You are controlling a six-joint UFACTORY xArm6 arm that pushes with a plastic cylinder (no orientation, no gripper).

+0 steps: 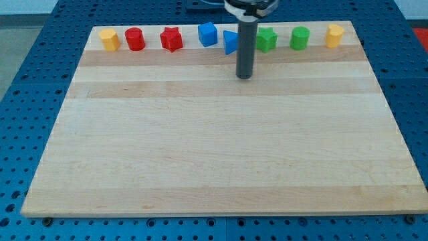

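Observation:
My tip (245, 75) rests on the wooden board (214, 147) just below the row of blocks along the view's top. The rod rises in front of the blue triangle block (231, 42) and hides part of it. That triangle is the nearest block, up and to the left of the tip, with a small gap. A green star-like block (267, 39) stands just right of the rod. Left of the triangle is a blue cube (208, 33). I see no block touching the tip.
Further along the top row stand a red star-like block (171, 39), a red cylinder (135, 39) and a yellow block (110, 39) to the left, a green cylinder (299, 37) and a yellow block (334, 35) to the right. Blue perforated table surrounds the board.

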